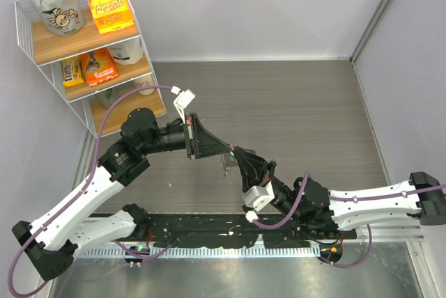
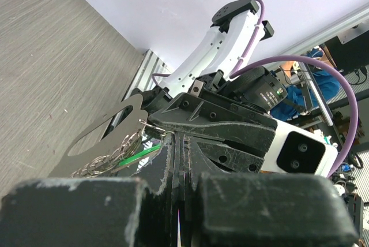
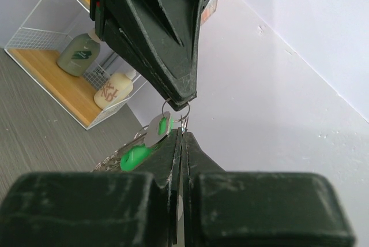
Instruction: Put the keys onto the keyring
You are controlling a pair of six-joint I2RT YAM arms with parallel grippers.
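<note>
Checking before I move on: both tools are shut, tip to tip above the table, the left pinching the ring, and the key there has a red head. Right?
Not quite. The key has a green head, not a red one; the right wrist view shows it. The rest stands: left tool and right tool shut, tip to tip above the table, the left pinching the ring.

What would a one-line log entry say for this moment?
left gripper: shut on keyring | right gripper: shut, tips beside keyring | green key: dangling by the tips
</note>
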